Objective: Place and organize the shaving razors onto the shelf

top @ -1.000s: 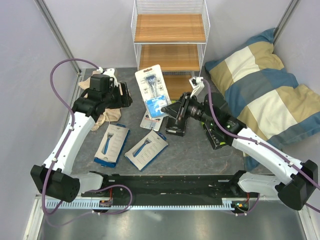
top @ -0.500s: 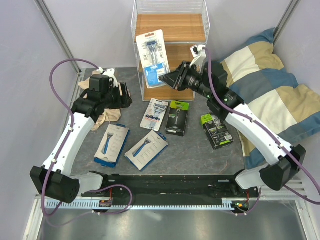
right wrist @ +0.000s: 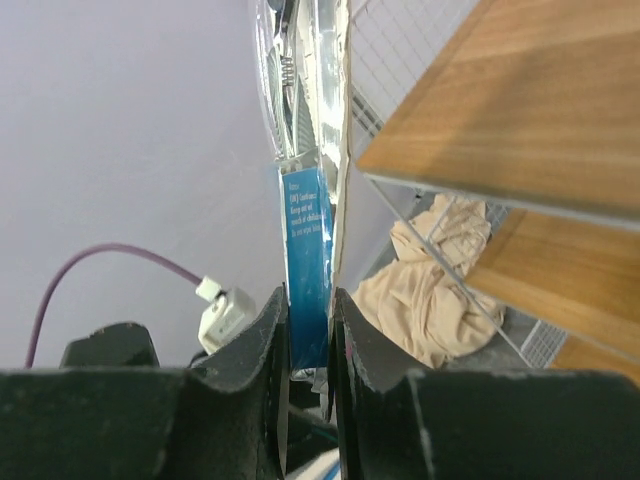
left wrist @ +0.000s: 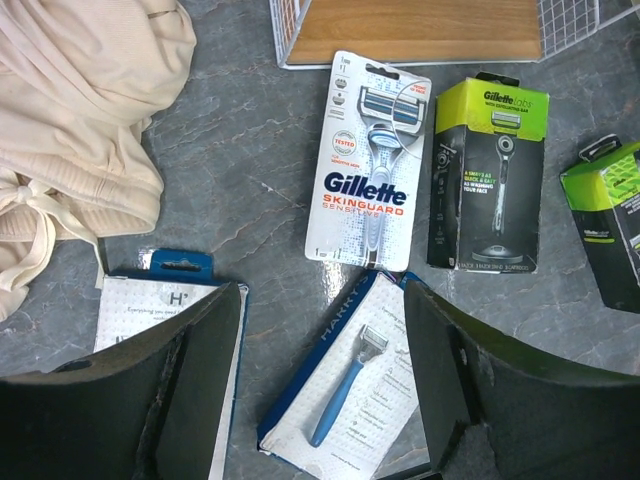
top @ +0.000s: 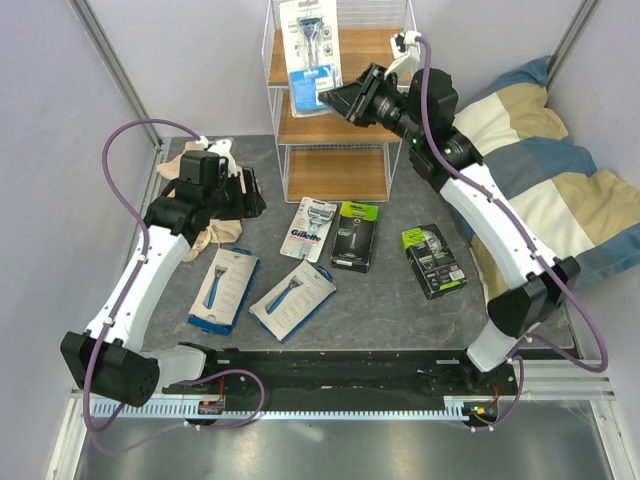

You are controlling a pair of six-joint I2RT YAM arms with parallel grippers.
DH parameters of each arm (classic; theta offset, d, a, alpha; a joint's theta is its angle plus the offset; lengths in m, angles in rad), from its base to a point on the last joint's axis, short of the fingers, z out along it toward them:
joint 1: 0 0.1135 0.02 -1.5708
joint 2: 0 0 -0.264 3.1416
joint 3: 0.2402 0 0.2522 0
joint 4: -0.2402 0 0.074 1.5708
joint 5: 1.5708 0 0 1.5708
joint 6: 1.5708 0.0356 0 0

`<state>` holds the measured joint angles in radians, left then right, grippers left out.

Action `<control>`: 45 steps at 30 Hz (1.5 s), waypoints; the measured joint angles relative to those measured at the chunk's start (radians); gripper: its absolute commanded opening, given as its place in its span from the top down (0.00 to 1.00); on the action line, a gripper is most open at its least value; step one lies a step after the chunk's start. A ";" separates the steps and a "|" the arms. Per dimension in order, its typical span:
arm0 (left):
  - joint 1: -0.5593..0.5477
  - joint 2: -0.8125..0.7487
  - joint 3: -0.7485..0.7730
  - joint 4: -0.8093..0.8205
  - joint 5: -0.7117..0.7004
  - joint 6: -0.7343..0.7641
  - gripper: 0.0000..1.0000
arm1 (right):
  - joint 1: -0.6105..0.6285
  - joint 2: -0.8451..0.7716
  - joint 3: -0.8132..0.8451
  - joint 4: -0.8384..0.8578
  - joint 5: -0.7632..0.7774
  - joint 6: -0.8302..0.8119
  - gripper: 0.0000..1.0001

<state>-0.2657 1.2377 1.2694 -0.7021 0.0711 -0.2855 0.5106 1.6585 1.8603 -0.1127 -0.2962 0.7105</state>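
Right end effector [top: 333, 97]: clenched on a white-and-blue blister card [top: 310, 45], gripped at its lower edge and held upright. The card is raised at the far left corner of the shelf [top: 375, 60], level with the top board. In the wrist view its edge runs just beside the wire frame; I cannot tell whether they touch.

Left end effector [top: 244, 193]: released, fingers spread wide, nothing between them, hovering over the left of the desk [top: 400, 310].

Still on the desk:
- second blister card [top: 309, 229], near the shelf foot
- black-and-green box [top: 354, 236], just right of it
- second black-and-green box [top: 434, 260], further right, apart
- left white pack [top: 223, 289] and right white pack [top: 293, 300], nearer me

Beige cloth [top: 215, 235] lies bunched under my left arm. Striped pillow [top: 530, 170] lies right of the shelf, under my right arm.
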 measured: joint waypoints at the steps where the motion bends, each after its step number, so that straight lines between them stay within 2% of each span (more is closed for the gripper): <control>1: 0.000 0.000 0.000 0.000 0.002 0.000 0.27 | -0.005 0.025 0.034 -0.001 -0.005 0.007 0.87; 10: 0.000 -0.001 -0.015 0.000 0.010 0.004 0.27 | -0.032 0.211 0.258 -0.023 -0.039 0.058 0.86; 18: 0.000 -0.001 -0.016 0.000 0.011 0.013 0.27 | -0.057 0.307 0.356 -0.010 -0.056 0.120 0.83; 24: 0.000 -0.003 -0.022 0.000 0.017 0.016 0.28 | -0.072 0.352 0.364 0.008 -0.071 0.179 0.78; 30: 0.000 -0.008 -0.043 -0.001 0.018 0.016 0.28 | -0.076 0.377 0.369 0.048 -0.092 0.229 0.60; 39: 0.000 -0.020 -0.050 -0.001 0.018 0.016 0.28 | -0.081 0.395 0.372 0.083 -0.096 0.275 0.46; 45: 0.000 -0.022 -0.047 -0.003 0.031 0.016 0.29 | -0.081 0.394 0.366 0.107 -0.100 0.287 0.34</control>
<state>-0.2657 1.2160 1.2224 -0.7048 0.1017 -0.2695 0.4297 2.0529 2.2265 -0.0055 -0.3965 0.9974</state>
